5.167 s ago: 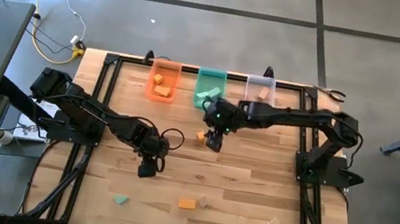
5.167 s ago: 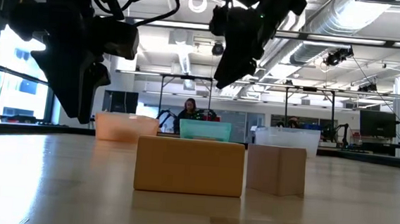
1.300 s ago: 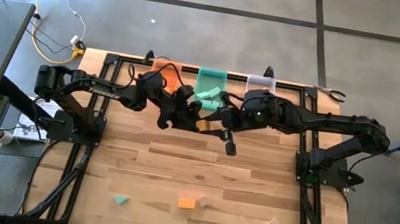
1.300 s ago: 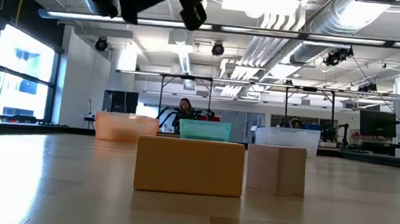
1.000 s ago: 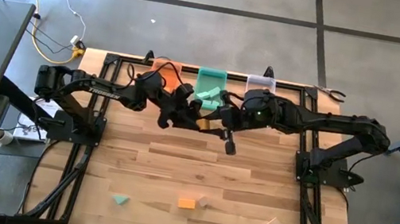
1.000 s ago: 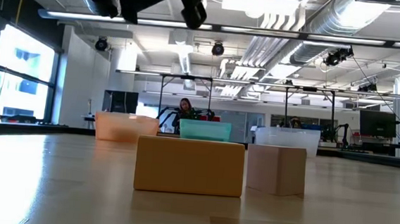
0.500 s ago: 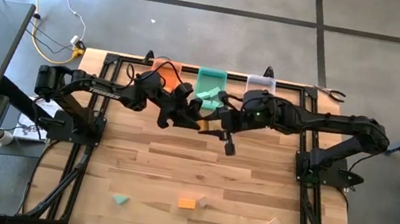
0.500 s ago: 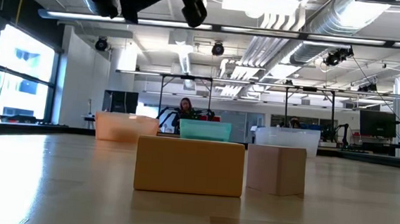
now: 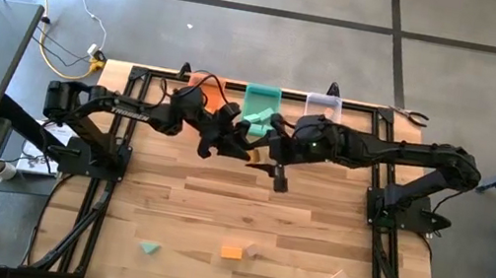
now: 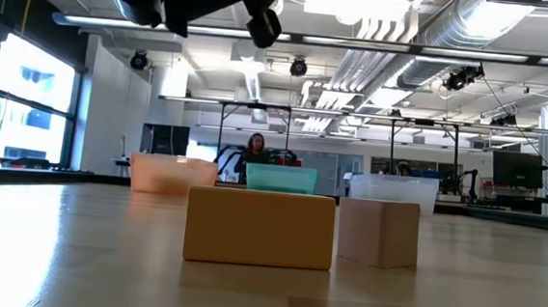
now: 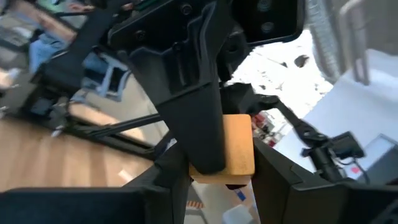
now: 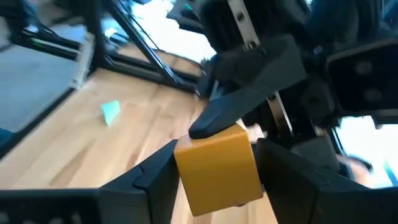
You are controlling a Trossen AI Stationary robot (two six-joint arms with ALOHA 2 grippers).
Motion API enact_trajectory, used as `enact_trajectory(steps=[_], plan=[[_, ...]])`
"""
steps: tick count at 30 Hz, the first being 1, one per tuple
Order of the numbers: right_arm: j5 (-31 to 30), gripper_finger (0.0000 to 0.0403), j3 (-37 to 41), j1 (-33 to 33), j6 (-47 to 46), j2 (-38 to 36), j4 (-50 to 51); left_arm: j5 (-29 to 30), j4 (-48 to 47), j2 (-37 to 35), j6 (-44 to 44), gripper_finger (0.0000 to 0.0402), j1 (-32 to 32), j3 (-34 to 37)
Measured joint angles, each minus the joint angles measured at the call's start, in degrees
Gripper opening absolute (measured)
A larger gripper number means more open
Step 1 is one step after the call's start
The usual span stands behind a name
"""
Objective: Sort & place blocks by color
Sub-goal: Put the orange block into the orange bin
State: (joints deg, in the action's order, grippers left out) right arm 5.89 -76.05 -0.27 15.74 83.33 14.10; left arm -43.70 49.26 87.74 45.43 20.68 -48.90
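From above, the orange block [image 9: 251, 155] between the left gripper [image 9: 239, 148] and right gripper [image 9: 261, 153] is nearly buried under both, too small to tell who grips it. The orange bin [image 9: 205, 81] lies mostly under the left arm. In the low view both arms are cut off by the top edge. The left wrist view's background is blurred.

Both arms raised and stretched inward, left gripper [image 9: 248, 148] and right gripper [image 9: 256, 151] meeting tip to tip, fingers of each on either side of one orange block [image 11: 235, 147]
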Motion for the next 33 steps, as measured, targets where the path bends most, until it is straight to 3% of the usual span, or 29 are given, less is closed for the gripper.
enact_trajectory(steps=[4, 19, 30, 33], plan=[[-2.85, 0.0213, 0.02, -0.03, -2.13, 0.04, 3.36, 0.53, -4.17, 0.0, -2.18, 0.011, 0.89, 0.0], [-2.85, 0.0232, 0.02, -0.09, -14.65, -0.13, 20.09, 2.16, -17.96, 0.0, -9.5, 0.011, 4.22, -0.04], [-2.98, 0.0232, 0.02, 2.26, -30.53, -0.17, 36.79, 21.21, -40.49, 0.0, -22.44, 0.0109, 7.79, -0.04], [-6.17, 0.0232, 0.03, 4.58, -34.7, -0.17, 40.8, 24.84, -44.36, 0.0, -24.09, 0.0109, 9.2, -0.04]])
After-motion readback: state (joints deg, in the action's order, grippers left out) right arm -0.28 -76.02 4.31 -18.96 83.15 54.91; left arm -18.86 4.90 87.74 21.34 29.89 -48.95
